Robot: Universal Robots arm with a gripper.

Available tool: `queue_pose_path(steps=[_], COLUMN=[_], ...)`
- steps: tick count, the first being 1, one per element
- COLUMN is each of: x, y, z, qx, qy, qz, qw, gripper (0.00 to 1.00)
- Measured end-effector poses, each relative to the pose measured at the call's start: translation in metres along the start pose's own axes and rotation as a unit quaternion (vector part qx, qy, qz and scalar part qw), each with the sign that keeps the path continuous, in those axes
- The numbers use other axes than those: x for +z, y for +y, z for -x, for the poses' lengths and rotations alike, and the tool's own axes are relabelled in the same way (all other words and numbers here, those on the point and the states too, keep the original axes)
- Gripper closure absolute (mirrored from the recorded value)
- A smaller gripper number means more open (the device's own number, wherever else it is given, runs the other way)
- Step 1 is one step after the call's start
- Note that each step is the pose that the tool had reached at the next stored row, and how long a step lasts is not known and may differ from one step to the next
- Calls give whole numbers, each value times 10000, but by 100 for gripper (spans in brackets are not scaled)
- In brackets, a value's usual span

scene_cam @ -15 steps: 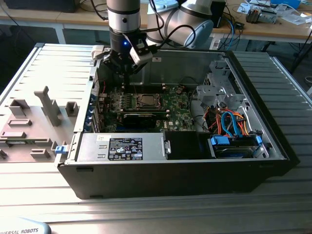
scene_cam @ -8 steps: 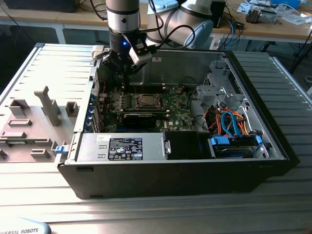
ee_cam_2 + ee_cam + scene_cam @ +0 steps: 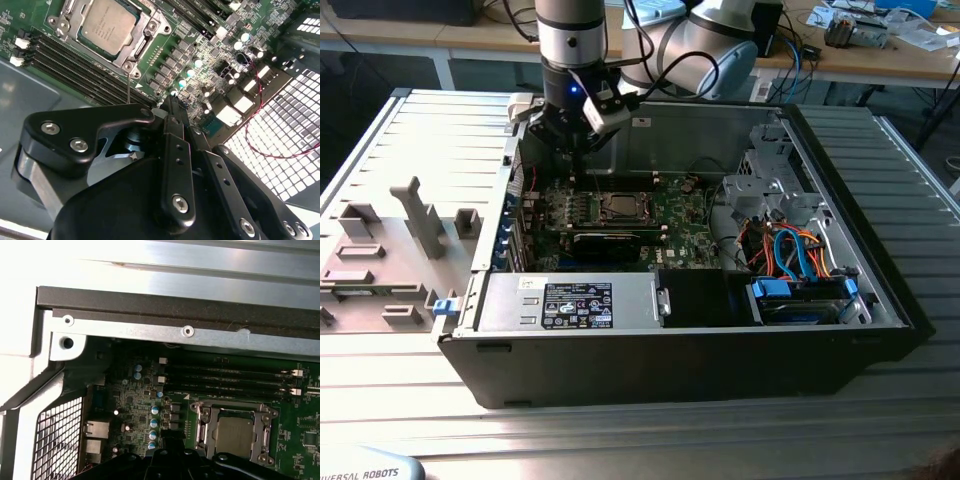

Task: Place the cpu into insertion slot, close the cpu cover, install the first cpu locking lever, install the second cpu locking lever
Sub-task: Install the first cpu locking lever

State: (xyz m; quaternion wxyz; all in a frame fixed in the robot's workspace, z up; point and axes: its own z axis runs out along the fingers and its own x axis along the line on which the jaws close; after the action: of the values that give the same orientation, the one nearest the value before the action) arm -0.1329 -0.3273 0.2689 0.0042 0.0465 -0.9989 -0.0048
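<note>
My pincer [image 3: 172,102] hovers above the motherboard [image 3: 200,55], fingers together, gripping nothing. The cpu [image 3: 107,25] sits in the insertion slot [image 3: 145,47] nearby, cpu cover [image 3: 206,427] down around it.

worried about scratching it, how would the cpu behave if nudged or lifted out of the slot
The cpu looks like a rigid flat metal-topped square, so probably stiff and light. It sits flat in the slot, so a nudge likely won't slide or tip it. Its smooth top may be slippery.

Ribbed grey metal table [image 3: 880,170]; cluttered wooden benches [image 3: 920,60] behind, seemingly brightly lit.
</note>
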Motion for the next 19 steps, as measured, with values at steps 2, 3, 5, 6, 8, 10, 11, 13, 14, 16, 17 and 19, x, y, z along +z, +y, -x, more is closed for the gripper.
queue_pose_path(steps=[2,3,5,6,8,10,11,13,14,16,17,19], x=[1,1,2,2,2,3,3,5,5,6,6,7], y=[0,1,1,1,1,2,2,2,3,3,3,3], z=[-3,-5,-8,-10,-13,-16,-19,-24,-26,-30,-32,-36], qx=[0,0,0,0,0,0,0,0,0,0,0,0], qy=[0,0,0,0,0,0,0,0,0,0,0,0], qz=[0,0,0,0,0,0,0,0,0,0,0,0], qw=[10000,10000,10000,10000,10000,10000,10000,10000,10000,10000,10000,10000], gripper=[89,89,89,89,89,89,89,89,89,89,89,89])
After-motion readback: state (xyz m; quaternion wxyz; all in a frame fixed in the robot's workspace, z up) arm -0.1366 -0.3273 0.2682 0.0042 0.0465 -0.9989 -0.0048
